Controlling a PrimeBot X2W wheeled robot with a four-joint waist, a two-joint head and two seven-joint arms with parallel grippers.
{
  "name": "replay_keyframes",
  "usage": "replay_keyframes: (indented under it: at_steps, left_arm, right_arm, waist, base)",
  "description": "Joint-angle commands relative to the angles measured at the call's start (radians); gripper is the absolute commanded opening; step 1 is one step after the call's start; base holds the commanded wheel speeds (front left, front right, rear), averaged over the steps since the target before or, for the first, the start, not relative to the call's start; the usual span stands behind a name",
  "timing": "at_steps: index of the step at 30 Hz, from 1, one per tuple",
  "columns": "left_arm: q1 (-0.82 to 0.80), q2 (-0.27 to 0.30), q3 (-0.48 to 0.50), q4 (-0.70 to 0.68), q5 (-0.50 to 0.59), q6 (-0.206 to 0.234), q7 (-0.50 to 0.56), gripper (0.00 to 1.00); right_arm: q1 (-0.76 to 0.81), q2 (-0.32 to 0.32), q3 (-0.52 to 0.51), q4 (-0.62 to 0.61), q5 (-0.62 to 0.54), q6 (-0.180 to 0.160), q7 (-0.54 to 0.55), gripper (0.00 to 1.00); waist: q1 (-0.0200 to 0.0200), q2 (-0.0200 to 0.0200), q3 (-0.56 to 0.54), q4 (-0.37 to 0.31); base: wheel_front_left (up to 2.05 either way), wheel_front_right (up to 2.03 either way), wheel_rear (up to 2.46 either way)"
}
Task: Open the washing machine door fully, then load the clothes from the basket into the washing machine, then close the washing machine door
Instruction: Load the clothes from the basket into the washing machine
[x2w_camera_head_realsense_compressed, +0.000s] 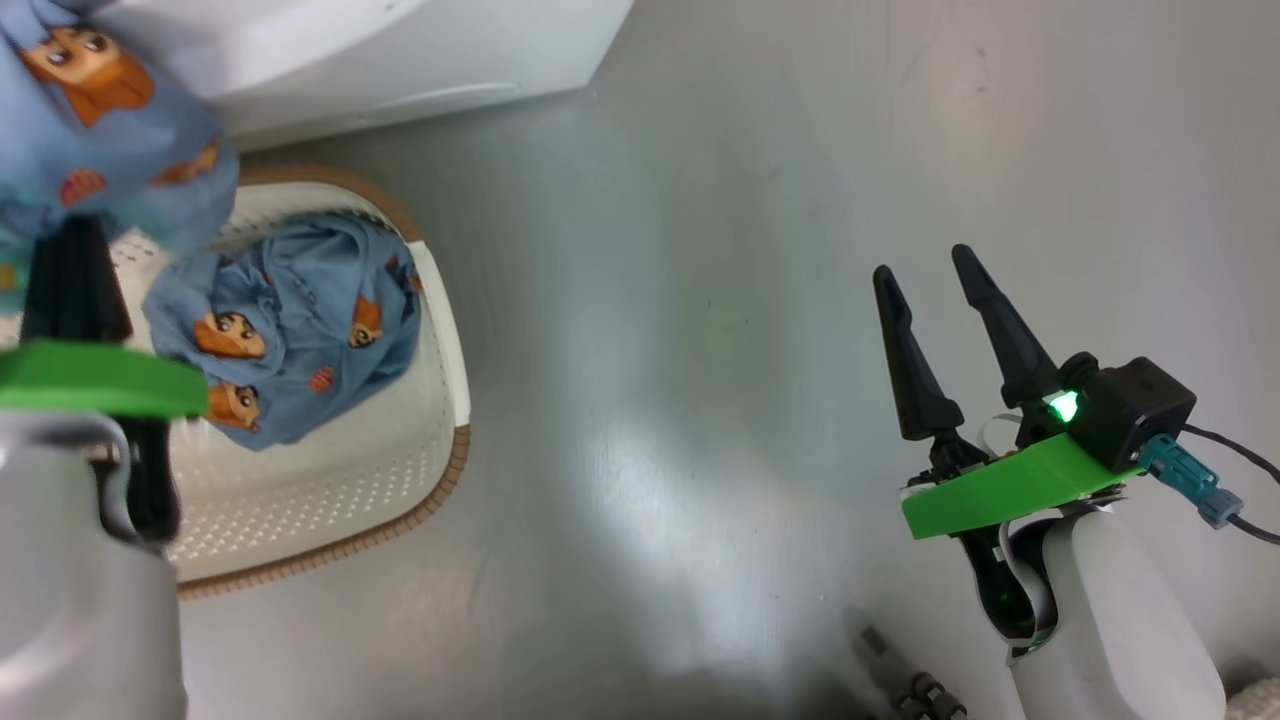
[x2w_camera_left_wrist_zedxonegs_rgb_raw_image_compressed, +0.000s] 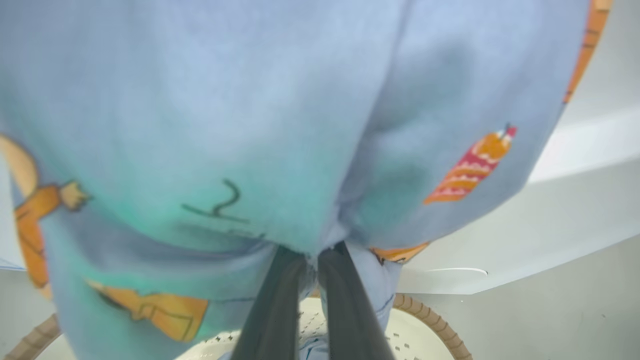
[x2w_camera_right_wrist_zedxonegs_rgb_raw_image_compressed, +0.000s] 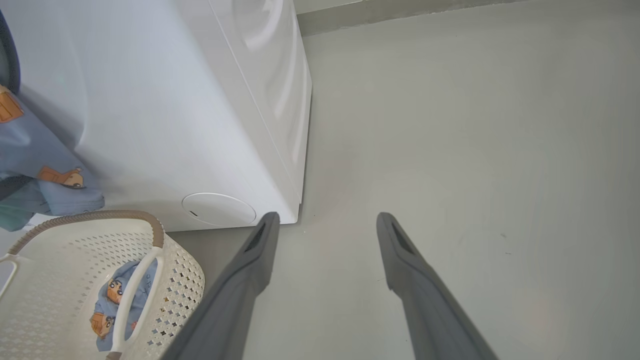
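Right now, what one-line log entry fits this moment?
phase: loading | left gripper: shut on clothes, above basket | right gripper: open, empty, over floor | basket: second piece inside

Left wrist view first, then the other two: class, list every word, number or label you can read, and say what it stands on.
"2": a dark mark on the clothes held up; the strokes beneath it are too blurred to read.
washing machine and basket: no readable text on either.

Smooth grey floor — cream basket just beside the white washing machine
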Motion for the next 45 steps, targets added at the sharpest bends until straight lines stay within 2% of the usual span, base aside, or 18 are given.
replay_keyframes:
  at_steps: [1,4,10,17,21,24,33,39,45]
  left_arm:
    - [0.078,0.017,0.049,-0.047,0.032,0.018,-0.005,0.00]
    - [0.136,-0.005,0.088,-0.104,0.074,0.035,-0.005,0.00]
    - [0.195,-0.036,0.143,-0.224,0.131,0.035,-0.005,0.00]
    - [0.149,-0.023,0.118,-0.353,0.207,0.020,-0.005,0.00]
    - [0.107,-0.005,0.094,-0.367,0.234,0.017,-0.005,0.00]
    - [0.045,0.018,0.075,-0.347,0.242,0.012,-0.005,0.00]
    - [-0.225,0.111,0.029,-0.171,0.255,0.005,0.027,0.00]
    - [-0.383,0.131,0.002,-0.042,0.234,0.002,0.076,0.00]
    - [-0.552,0.152,-0.029,0.082,0.169,-0.002,0.059,0.00]
  right_arm:
    - [0.013,0.004,0.028,-0.012,0.009,0.006,-0.007,1.00]
    - [0.015,0.004,0.034,-0.006,0.013,0.006,-0.007,1.00]
    - [0.024,0.004,0.041,0.007,0.019,0.006,-0.007,1.00]
    - [0.032,0.004,0.041,0.011,0.027,0.006,-0.007,1.00]
    - [0.036,0.004,0.043,0.014,0.031,0.006,-0.007,1.00]
    - [0.035,0.004,0.045,0.014,0.036,0.006,-0.007,1.00]
    - [0.032,0.004,0.047,0.007,0.050,0.006,-0.007,1.00]
    - [0.028,0.004,0.045,0.003,0.055,0.006,-0.007,1.00]
    - [0.022,0.004,0.040,-0.005,0.066,0.006,-0.007,1.00]
  waist:
    - [0.0000,0.0000,-0.036,0.012]
    - [0.0000,0.0000,-0.067,0.018]
    - [0.0000,0.0000,-0.115,0.025]
    - [0.0000,0.0000,-0.146,0.024]
    - [0.0000,0.0000,-0.154,0.023]
    - [0.0000,0.0000,-0.154,0.020]
    - [0.0000,0.0000,-0.111,-0.001]
    - [0.0000,0.0000,-0.060,-0.010]
    - [0.0000,0.0000,0.022,-0.007]
  base:
    - [0.00,0.00,0.00]
    - [0.00,0.00,0.00]
    - [0.00,0.00,0.00]
    - [0.00,0.00,0.00]
    - [0.00,0.00,0.00]
    - [0.00,0.00,0.00]
    - [0.00,0.00,0.00]
    - [0.00,0.00,0.00]
    - [0.00,0.00,0.00]
